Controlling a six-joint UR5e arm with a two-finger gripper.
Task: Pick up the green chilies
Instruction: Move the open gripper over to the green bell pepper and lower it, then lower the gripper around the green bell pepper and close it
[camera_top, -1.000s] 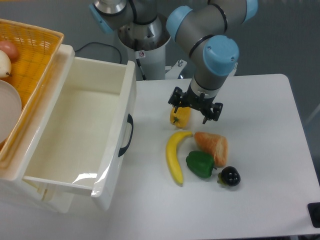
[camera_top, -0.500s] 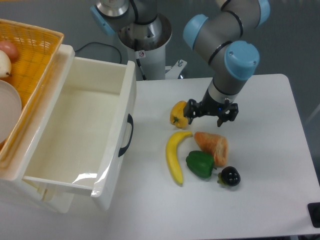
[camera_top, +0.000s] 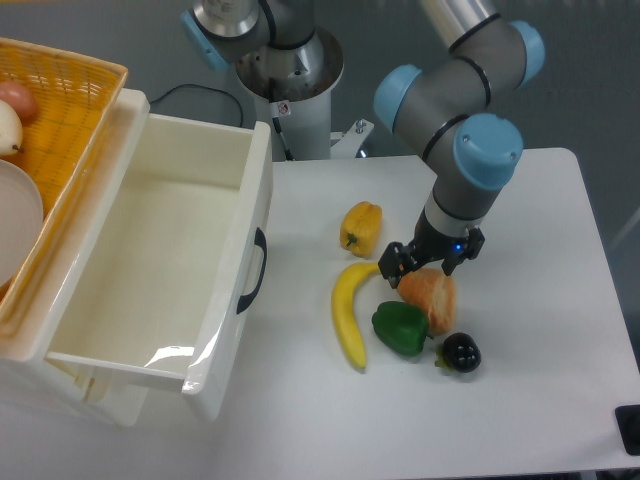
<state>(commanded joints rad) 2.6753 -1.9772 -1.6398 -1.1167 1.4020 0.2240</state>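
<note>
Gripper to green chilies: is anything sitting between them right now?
In the camera view, the orange bread-like piece lies between the gripper and the green chilies, right under the fingers and touching the chilies' upper right side.

place: robotics lab | signs: industrial arm (camera_top: 455, 100) bolted beside a plain white desk (camera_top: 540, 300), centre to right of frame | props: toy food at centre, white bin (camera_top: 160, 270) and wicker basket (camera_top: 60, 150) at left | floor: grey

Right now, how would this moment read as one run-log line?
phase: approach | gripper: open, above bread roll | green chilies: on table, not grasped, touching bread roll | banana: left of chilies
</note>
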